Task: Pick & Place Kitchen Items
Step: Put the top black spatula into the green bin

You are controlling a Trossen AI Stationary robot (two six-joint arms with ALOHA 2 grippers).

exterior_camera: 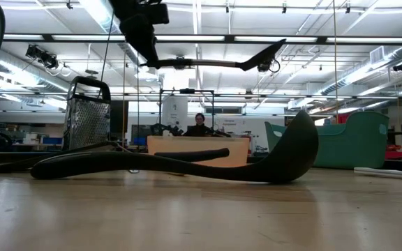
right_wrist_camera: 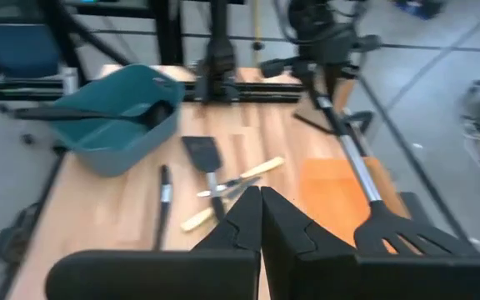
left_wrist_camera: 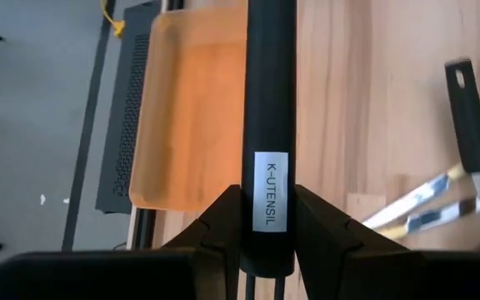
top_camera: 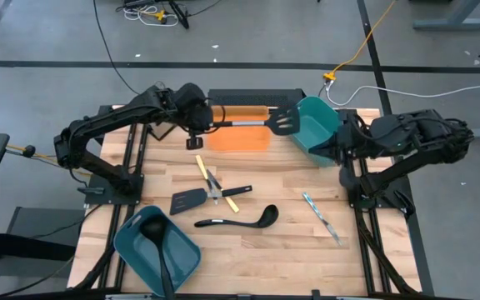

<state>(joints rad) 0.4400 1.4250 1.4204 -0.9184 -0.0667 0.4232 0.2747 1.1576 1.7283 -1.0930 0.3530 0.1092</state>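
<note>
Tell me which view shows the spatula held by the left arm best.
The high view: the whole held slotted spatula shows, handle in the left gripper, head over the teal bin. The left wrist view shows only its labelled handle; the low view its silhouette; the right wrist view its head and shaft.

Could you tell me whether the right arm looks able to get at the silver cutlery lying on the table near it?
Probably yes: the right hand is shut and empty, and the silver cutlery lies in the open on its side, with nothing on or around it.
</note>
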